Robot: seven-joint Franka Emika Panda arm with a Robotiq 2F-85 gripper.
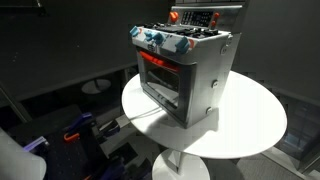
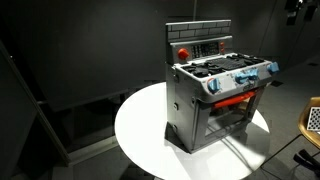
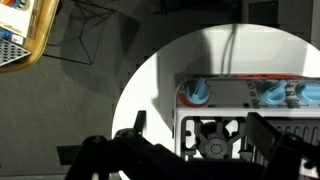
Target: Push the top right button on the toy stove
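Note:
The toy stove (image 1: 185,70) is a silver-grey box with a red-glowing front window, blue front knobs and a raised grey back panel. It stands on a round white table (image 1: 255,125) in both exterior views, and it also shows here (image 2: 215,95). In the wrist view I look down on its top (image 3: 240,120), with three blue knobs (image 3: 197,92) and a black burner grate (image 3: 213,140). My gripper (image 3: 195,125) is open and empty above the stove, with one finger on each side of the burner. I cannot make out the back panel's buttons in the wrist view.
The table (image 2: 140,130) stands on a single white pedestal in a dark room. A wooden piece of furniture (image 3: 20,35) is off to one side on the floor, and also shows in an exterior view (image 2: 312,120). Blue and orange items (image 1: 80,130) are on a dark cart near the table.

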